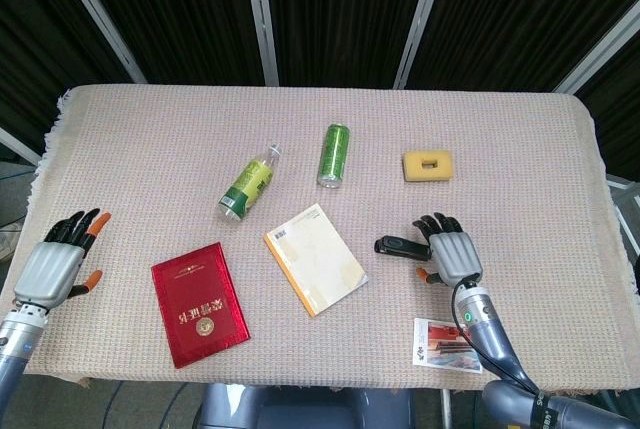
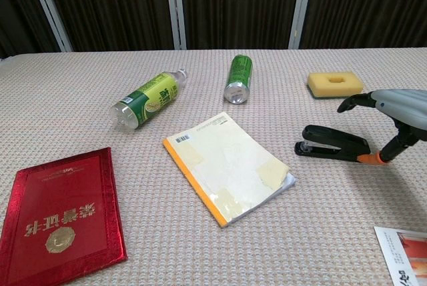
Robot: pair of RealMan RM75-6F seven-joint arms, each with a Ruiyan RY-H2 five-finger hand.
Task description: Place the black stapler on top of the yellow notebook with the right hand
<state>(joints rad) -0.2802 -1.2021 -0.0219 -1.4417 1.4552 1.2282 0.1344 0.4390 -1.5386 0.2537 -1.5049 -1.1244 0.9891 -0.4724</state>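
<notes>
The tabletop (image 1: 150,129) was wide and covered with a woven cloth. On it lay a red book (image 1: 199,304), then the yellow notebook (image 1: 315,258) near the middle, flat and bare on top. Behind it a bottle (image 1: 247,187) and a can (image 1: 333,155) lay on their sides, and a sponge (image 1: 427,164) sat to the right. The right hand (image 1: 450,254) was over the back end of the stapler (image 1: 398,246), with its fingers spread and curved above it and its thumb low beside it, holding nothing. The left hand (image 1: 55,267) was far off at the tabletop's edge, fingers apart and empty. The stapler lay flat on the cloth just right of the notebook, not touching it. I think the hand could close too near the end, so the long stapler might tip or slip out. A push from the thumb could also slide it away. A card (image 1: 447,345) lay near the front edge.
</notes>
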